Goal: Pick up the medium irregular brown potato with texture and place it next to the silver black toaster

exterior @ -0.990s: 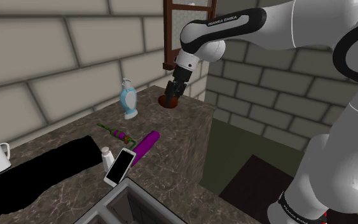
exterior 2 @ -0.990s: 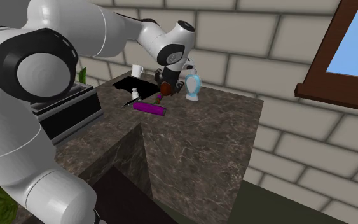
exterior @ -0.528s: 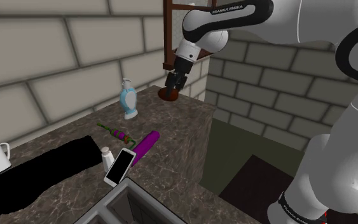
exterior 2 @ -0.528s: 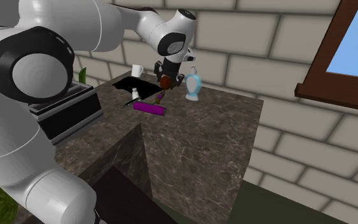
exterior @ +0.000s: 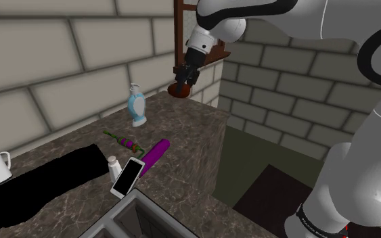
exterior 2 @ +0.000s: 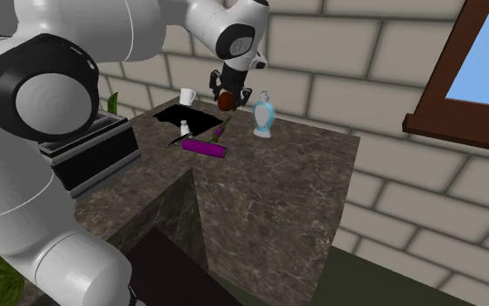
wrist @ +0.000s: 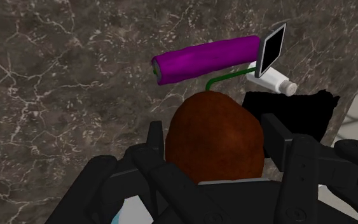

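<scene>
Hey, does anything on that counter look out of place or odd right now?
One thing: a flat pure-black patch covers part of the marbled counter beside the phone, with no surface drawn there. The tool holds the brown potato aloft; nothing looks spilled.

The gripper (exterior: 182,82), clamped on the potato (exterior: 180,90), has climbed. In the shoulder view it has gone from just over the counter (exterior: 182,135) near the frame's middle up towards the top centre, and the wrist link above it now reaches the top edge. In the second exterior view the potato (exterior 2: 227,103) has likewise moved higher in the upper middle of the frame.
</scene>
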`<state>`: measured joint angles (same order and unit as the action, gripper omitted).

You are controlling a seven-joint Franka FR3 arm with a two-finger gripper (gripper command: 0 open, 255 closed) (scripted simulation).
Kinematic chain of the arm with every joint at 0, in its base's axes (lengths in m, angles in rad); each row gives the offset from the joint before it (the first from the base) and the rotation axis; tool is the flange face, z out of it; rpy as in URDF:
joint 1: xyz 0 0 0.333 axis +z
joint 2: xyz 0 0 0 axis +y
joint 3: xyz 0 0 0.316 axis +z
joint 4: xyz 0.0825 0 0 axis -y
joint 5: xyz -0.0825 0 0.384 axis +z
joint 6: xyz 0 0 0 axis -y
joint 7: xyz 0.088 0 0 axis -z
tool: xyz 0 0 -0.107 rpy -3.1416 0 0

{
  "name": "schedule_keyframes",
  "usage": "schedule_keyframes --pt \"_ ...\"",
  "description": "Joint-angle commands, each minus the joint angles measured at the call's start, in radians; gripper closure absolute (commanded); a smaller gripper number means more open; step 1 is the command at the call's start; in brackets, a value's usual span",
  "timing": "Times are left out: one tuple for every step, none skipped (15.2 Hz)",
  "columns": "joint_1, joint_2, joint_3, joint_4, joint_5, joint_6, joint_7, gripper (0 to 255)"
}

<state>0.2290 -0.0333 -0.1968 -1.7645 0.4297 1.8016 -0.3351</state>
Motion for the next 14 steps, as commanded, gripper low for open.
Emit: schedule_keyframes --pt "0.0 0.003 0.0 0.028 -0.002 -0.023 0.011 255" --pt "0.0 0.004 0.0 0.042 -0.003 -0.036 0.015 255" --pt "0.0 0.004 -0.001 0.046 -0.003 -0.039 0.017 255" --pt "0.009 -0.03 0.01 0.005 -0.01 -0.024 0.032 255" --pt "0.017 -0.063 0.02 -0.034 -0.016 -0.01 0.049 255" --pt "0.025 -0.096 0.032 -0.072 -0.021 0.003 0.065 255" --pt "0.032 -0.128 0.044 -0.108 -0.026 0.016 0.082 255" --pt "0.039 -0.159 0.056 -0.142 -0.029 0.027 0.1 255" --pt "0.046 -0.189 0.069 -0.176 -0.032 0.038 0.117 255" --pt "0.052 -0.219 0.082 -0.208 -0.035 0.048 0.135 255" --pt "0.058 -0.248 0.096 -0.238 -0.036 0.057 0.153 255" --pt "0.064 -0.276 0.11 -0.267 -0.037 0.066 0.172 255" --pt "0.069 -0.304 0.124 -0.295 -0.037 0.074 0.19 255" --pt "0.075 -0.331 0.139 -0.322 -0.036 0.082 0.209 255"
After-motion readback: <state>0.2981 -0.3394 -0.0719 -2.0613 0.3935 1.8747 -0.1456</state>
